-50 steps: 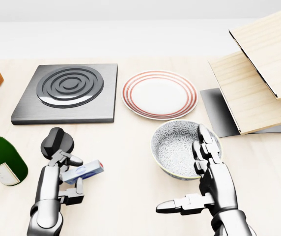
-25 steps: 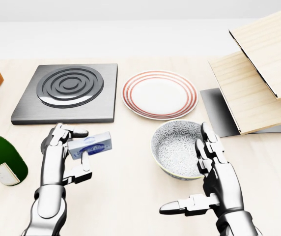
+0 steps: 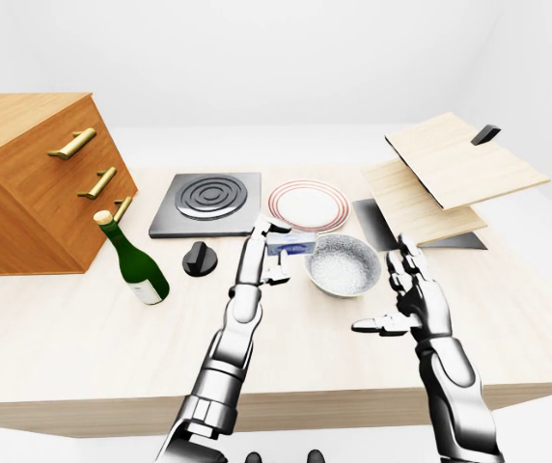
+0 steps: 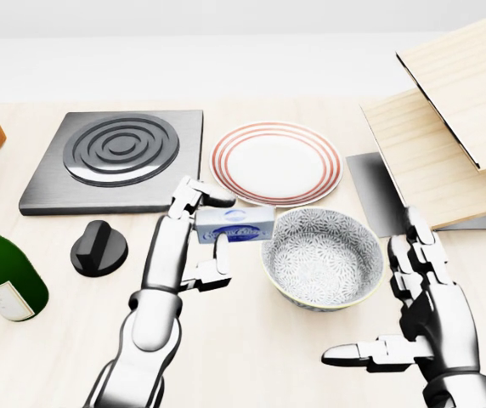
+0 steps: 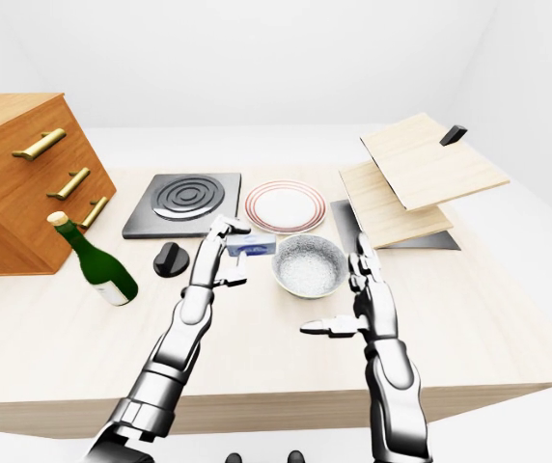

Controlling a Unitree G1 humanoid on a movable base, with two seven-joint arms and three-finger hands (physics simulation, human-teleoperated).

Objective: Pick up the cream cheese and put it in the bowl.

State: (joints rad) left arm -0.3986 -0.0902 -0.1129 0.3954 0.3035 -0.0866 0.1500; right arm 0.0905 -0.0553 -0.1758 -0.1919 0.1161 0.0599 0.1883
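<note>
Item: cream cheese [image 4: 234,224], pinched in my left hand [image 4: 194,238], carried over from beside the knob [image 4: 98,247] to the bowl [image 4: 323,257]'s 9 o'clock rim. Right hand [image 4: 426,314] open, idle. Release over bowl looks imminent.

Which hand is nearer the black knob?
Left. The left hand, gripping the cream cheese, is just right of the black knob; the right hand sits beyond the bowl.

Blue-and-white cream cheese [image 4: 234,224], grey-patterned bowl [image 4: 323,256], red-ringed white plate [image 4: 277,163] — green bottle [image 4: 3,272], black knob [image 4: 98,247].
</note>
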